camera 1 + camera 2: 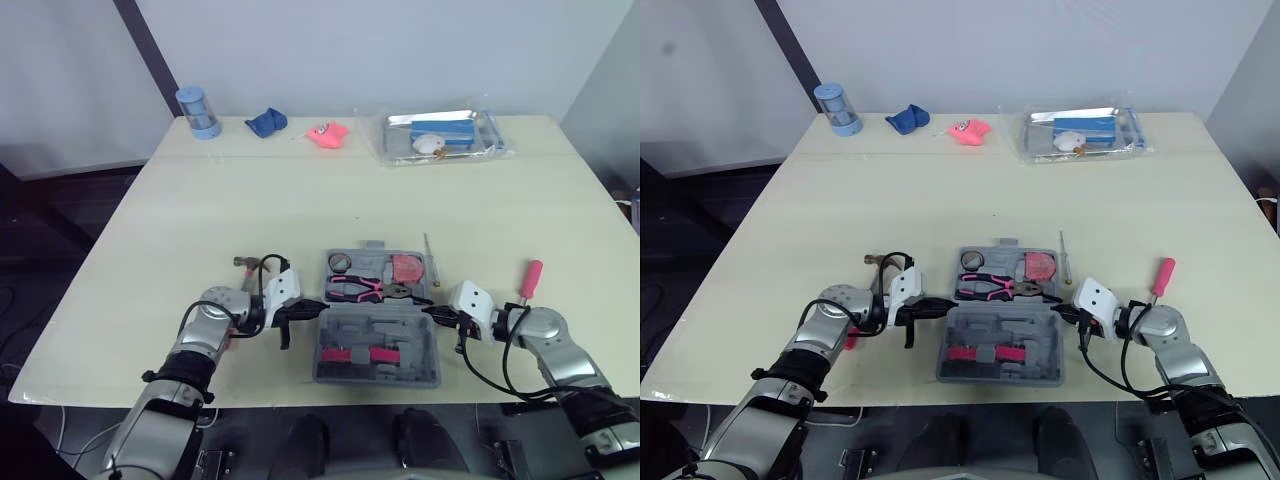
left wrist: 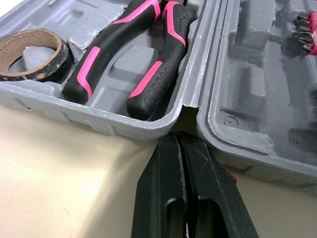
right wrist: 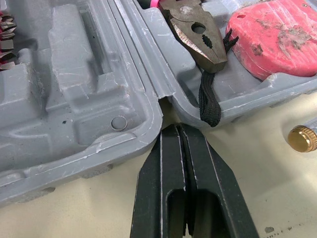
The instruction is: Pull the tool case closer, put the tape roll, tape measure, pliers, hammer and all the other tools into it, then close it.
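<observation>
The grey tool case (image 1: 400,372) lies open near the table's front edge. Its far half holds the tape roll (image 1: 340,262), the pink-and-black pliers (image 1: 355,289) and the pink tape measure (image 1: 406,267). Pink bits (image 1: 355,355) sit in the near half. My left gripper (image 1: 312,310) is shut, its tip at the case's left hinge notch (image 2: 185,106). My right gripper (image 1: 435,312) is shut too, with its tip at the right hinge notch (image 3: 163,99). The hammer (image 1: 250,263) lies behind my left gripper. A pink-handled screwdriver (image 1: 529,279) lies right of the case.
A thin metal tool (image 1: 430,258) with a brass end (image 3: 302,138) lies beside the case's right side. At the far edge stand a blue canister (image 1: 200,112), a blue cloth (image 1: 266,122), a pink toy (image 1: 326,133) and a clear bag (image 1: 440,135).
</observation>
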Controlling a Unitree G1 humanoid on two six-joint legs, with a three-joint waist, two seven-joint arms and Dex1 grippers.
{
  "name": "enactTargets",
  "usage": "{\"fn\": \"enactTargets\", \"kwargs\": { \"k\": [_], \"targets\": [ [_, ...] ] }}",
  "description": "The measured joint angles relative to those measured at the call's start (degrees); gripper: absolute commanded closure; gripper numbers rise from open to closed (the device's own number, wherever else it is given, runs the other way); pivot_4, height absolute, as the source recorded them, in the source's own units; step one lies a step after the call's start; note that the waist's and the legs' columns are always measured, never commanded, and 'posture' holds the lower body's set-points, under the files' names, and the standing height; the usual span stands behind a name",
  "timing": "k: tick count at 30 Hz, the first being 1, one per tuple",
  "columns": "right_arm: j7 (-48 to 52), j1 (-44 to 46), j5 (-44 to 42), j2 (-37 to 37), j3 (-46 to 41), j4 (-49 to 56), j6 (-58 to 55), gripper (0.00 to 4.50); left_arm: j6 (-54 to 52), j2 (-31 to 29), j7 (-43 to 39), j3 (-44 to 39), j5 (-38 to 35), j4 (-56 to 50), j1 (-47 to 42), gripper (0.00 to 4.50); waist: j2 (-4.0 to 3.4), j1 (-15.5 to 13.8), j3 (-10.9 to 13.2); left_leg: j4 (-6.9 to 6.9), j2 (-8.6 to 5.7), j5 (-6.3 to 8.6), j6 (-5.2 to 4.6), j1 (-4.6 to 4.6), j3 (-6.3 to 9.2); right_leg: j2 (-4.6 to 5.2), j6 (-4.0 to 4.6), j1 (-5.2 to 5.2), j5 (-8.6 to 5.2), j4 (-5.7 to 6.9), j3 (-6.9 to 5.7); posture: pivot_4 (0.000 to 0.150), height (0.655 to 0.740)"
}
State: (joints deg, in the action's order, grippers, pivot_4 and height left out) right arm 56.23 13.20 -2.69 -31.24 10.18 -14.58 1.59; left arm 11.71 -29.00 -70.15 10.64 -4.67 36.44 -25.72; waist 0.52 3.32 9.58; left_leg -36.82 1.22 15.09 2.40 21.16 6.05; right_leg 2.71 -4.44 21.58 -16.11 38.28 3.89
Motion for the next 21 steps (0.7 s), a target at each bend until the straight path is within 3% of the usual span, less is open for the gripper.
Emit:
{"fn": "enactTargets", "kwargs": {
  "k": [21],
  "targets": [
    [-1.4, 1.6, 1.2, 1.7, 0.1, -2.1, 1.6, 4.5, -0.1, -0.7, 0.1, -0.5, 0.1, 0.0, 0.0, 4.41, 0.0, 0.5, 0.0, 0.0, 0.0, 0.0, 0.0, 0.0, 0.01, 0.0, 0.0, 0.01, 0.0, 0.04, 0.0, 0.15, 0.74]
  ]
}}
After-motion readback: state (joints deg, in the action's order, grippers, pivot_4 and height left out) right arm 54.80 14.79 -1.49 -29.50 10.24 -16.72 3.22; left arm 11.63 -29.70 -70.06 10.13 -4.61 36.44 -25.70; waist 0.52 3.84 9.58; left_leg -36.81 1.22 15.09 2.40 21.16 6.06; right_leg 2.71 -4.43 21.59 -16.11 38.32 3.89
